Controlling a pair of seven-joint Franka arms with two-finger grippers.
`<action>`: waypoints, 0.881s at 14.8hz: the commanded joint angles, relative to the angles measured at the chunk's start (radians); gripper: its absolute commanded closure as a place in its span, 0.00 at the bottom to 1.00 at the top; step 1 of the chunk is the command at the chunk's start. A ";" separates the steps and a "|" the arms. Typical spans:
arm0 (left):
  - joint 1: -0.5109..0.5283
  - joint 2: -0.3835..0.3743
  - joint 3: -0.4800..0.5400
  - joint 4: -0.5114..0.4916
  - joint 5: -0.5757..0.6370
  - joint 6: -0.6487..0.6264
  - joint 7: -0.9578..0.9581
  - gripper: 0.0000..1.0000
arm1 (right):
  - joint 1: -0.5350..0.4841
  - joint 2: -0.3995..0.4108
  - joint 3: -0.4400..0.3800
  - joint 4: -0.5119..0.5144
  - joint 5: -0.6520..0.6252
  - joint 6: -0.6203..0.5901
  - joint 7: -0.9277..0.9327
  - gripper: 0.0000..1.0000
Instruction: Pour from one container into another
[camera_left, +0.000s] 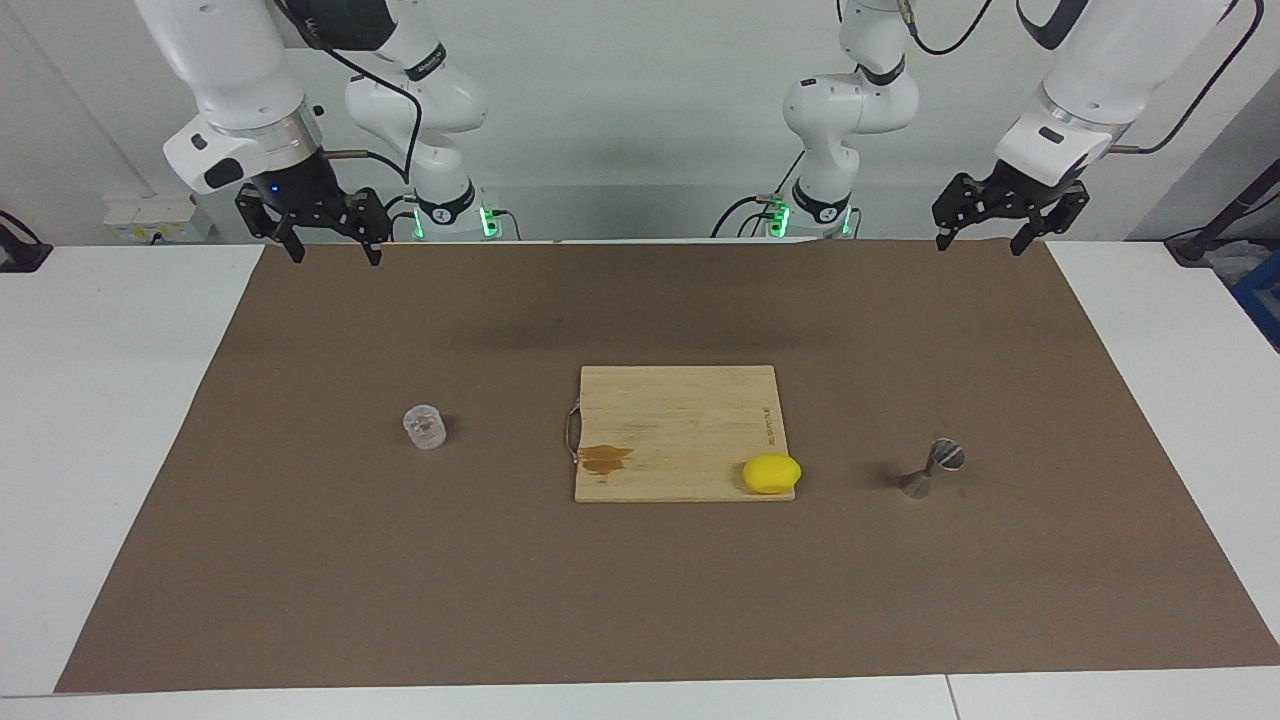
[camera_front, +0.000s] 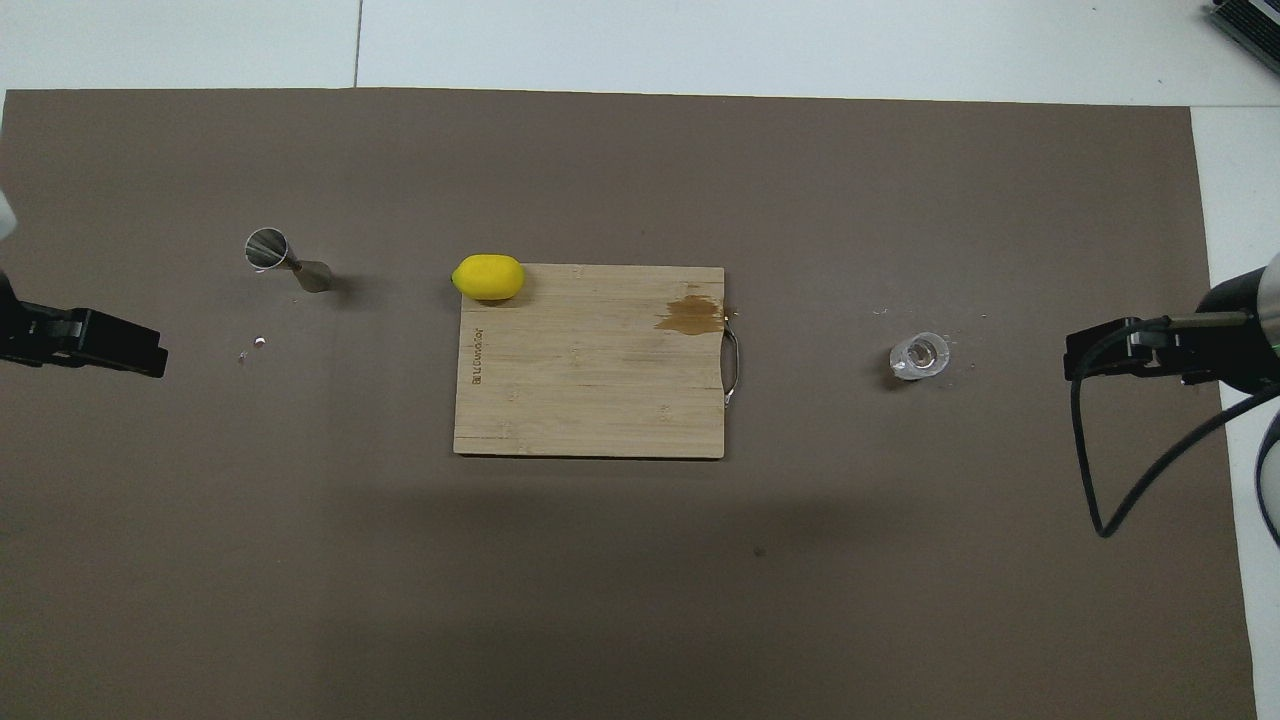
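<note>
**Glass and jigger wait untouched while both arms hang back**

The counter (camera_left: 120, 450) carries a wide brown mat (camera_left: 400, 600), and everything for the job sits on it. In the middle lies a wooden cutting board (camera_left: 680, 420) with a brown stain near its handle end and a lemon (camera_left: 771, 473) at the corner toward the left arm's end of the counter.

The right gripper (camera_left: 331, 255) hangs in the air over the mat's right end, jaws spread wide and holding nothing. The left gripper (camera_left: 982, 243) hangs likewise over the mat at its own end, also wide open and empty. Both arms wait.

The glass (camera_left: 424, 427) stands upright on the mat, well apart from the board, toward the right arm's end. It looks light, stiff and brittle; its textured wall should give the fingers some bite, yet smooth glass can slip under metal pads. A hold across the middle of its wall, below the rim, seems safest, leaving the mouth free for tipping. What it holds cannot be told.

The jigger (camera_left: 932, 468) stands on the mat toward the left arm's end, well apart from the board. It appears light and rigid, with a narrow foot that could topple at a nudge. Its waist is the natural place to steady it, and its small mouth will likely demand a slow, careful pour.
</note>
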 joint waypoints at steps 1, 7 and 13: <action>-0.019 -0.006 0.010 -0.003 0.020 0.005 -0.020 0.00 | -0.009 -0.012 0.004 -0.005 0.015 -0.001 0.004 0.01; -0.002 0.002 0.014 -0.055 -0.013 0.051 -0.031 0.00 | -0.009 -0.012 0.004 -0.009 0.015 -0.001 0.004 0.01; 0.111 0.128 0.031 -0.048 -0.156 0.053 -0.217 0.00 | -0.009 -0.015 0.004 -0.015 0.015 0.001 0.004 0.01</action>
